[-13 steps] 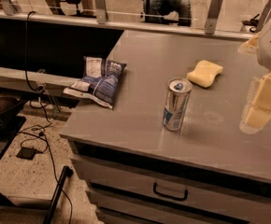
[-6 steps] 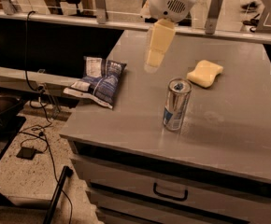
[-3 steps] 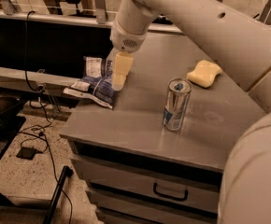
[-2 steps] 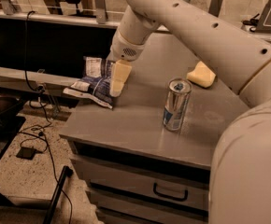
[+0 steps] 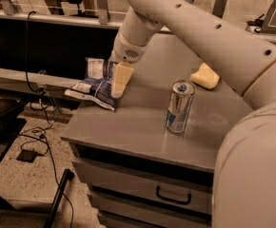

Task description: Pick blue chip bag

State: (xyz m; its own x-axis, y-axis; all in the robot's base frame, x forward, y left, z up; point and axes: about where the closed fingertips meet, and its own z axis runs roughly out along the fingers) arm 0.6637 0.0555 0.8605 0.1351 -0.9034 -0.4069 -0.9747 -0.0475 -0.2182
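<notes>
The blue chip bag [image 5: 93, 86] lies flat on the left edge of the grey cabinet top [image 5: 123, 127], partly hanging over the edge; it is crinkled dark-blue foil with white label panels. My gripper [image 5: 119, 81], cream-coloured, points down at the end of the white arm. It sits over the bag's right side, its tip at the bag's surface. The gripper hides the right part of the bag.
A silver-and-blue drink can [image 5: 179, 106] stands upright right of the gripper. A yellow sponge [image 5: 204, 76] lies behind it at the back right. My white arm [image 5: 209, 37] spans the upper right. Drawers [image 5: 173, 197] are below, cables [image 5: 33, 141] on the floor at the left.
My gripper swung from the right side across the cabinet top to the left and came down onto the right side of the blue chip bag. The bag, can and sponge have not moved.
</notes>
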